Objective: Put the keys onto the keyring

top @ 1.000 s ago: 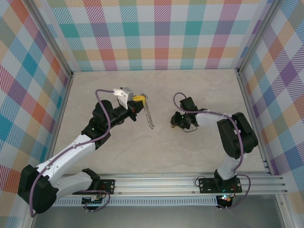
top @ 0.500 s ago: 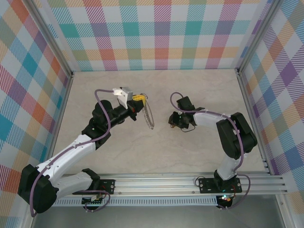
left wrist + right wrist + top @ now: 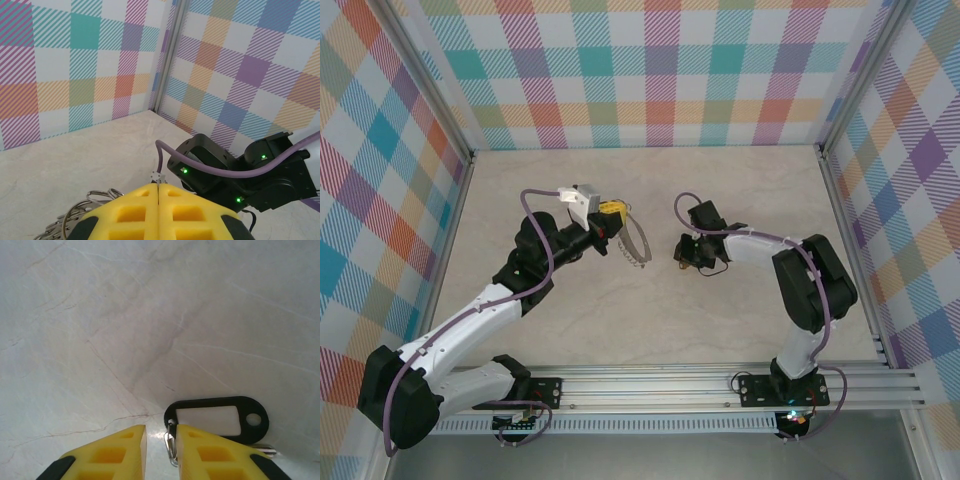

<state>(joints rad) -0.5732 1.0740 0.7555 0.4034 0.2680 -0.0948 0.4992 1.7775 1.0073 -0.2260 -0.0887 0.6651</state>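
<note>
Key [image 3: 217, 420] flat on surface [image 3: 100, 315], its small loop in the narrow gap between right fingers [image 3: 200, 452]; gripped or merely straddled, hard to say. Keyring [image 3: 632, 240] clamped in fully closed left fingers [image 3: 150, 205], apart from key.

A robot test cell in a lab — checked walls [image 3: 660, 70] across the top and sides, aluminium rail [image 3: 670, 385] along the bottom, pale marbled table [image 3: 650, 320] between.
</note>
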